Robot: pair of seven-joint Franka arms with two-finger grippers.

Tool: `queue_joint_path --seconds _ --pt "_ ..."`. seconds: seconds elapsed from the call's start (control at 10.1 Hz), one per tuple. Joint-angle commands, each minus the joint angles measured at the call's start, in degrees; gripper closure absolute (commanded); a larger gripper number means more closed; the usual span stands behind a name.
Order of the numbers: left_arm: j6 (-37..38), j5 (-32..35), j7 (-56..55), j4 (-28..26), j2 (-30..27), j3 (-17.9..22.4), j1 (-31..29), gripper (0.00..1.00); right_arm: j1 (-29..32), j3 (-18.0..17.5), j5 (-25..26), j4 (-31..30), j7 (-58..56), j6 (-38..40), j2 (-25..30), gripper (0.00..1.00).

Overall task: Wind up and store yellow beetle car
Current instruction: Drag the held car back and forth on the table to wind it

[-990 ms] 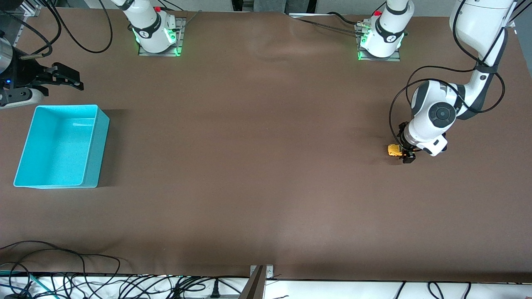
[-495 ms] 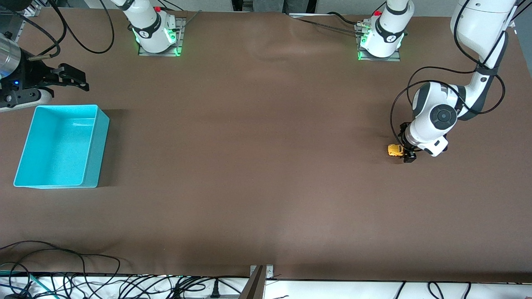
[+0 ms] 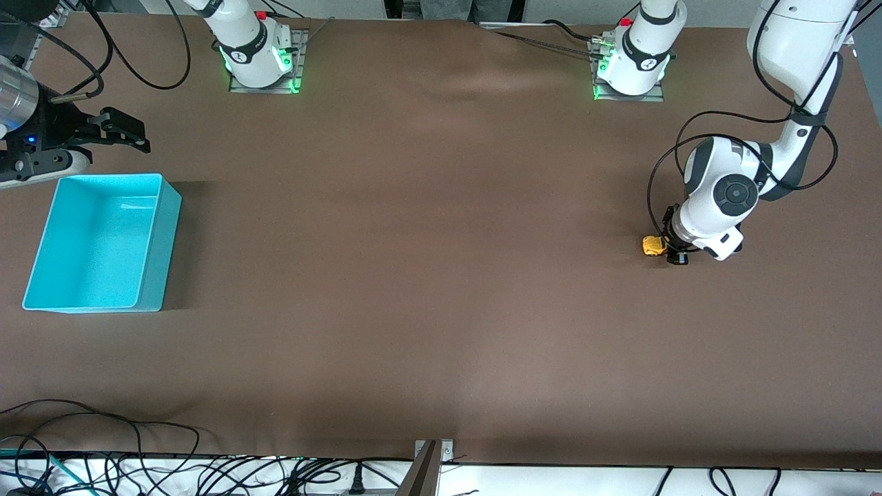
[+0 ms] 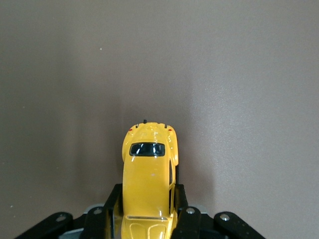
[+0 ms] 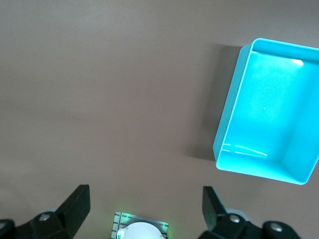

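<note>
The yellow beetle car [image 3: 651, 245] sits on the brown table near the left arm's end. My left gripper [image 3: 671, 252] is down at the table, shut on the car. In the left wrist view the black fingers [image 4: 182, 199] press both sides of the car [image 4: 148, 164], and its rounded end with a dark window sticks out past them. The left gripper [image 4: 148, 195] holds the car level with the table. My right gripper [image 3: 138, 136] hangs open with nothing in it, beside the turquoise bin [image 3: 157, 255] at the right arm's end. The right wrist view shows the right gripper [image 5: 144, 195] standing wide.
The empty turquoise bin [image 5: 228, 127] stands close to the table's edge at the right arm's end. Both arm bases [image 3: 258, 52] [image 3: 632, 58] glow green along the table's back edge. Cables [image 3: 138, 455] lie along the edge nearest the front camera.
The left gripper's jaws closed on the car, which stayed in place. The right gripper drifted a little toward the middle of the table, still open.
</note>
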State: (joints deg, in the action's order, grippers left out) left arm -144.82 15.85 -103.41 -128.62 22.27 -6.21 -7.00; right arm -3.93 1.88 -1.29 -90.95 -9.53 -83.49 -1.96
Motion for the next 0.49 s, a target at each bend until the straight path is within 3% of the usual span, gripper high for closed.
queue_joint_path --seconds 0.0,0.2,0.4 --pt "0.7 1.8 -0.2 2.0 -0.2 -0.7 -0.3 1.0 -0.2 0.1 0.1 0.3 0.6 -0.4 -0.7 0.0" --pt "5.0 -0.9 -0.3 6.2 0.1 -4.1 -0.1 1.0 -0.2 0.1 0.1 0.5 0.5 -0.2 -0.5 0.0" --pt "5.5 -3.6 -2.7 6.5 1.8 -7.0 -0.1 1.0 -0.2 0.1 0.0 0.7 0.5 0.1 -0.2 0.0"
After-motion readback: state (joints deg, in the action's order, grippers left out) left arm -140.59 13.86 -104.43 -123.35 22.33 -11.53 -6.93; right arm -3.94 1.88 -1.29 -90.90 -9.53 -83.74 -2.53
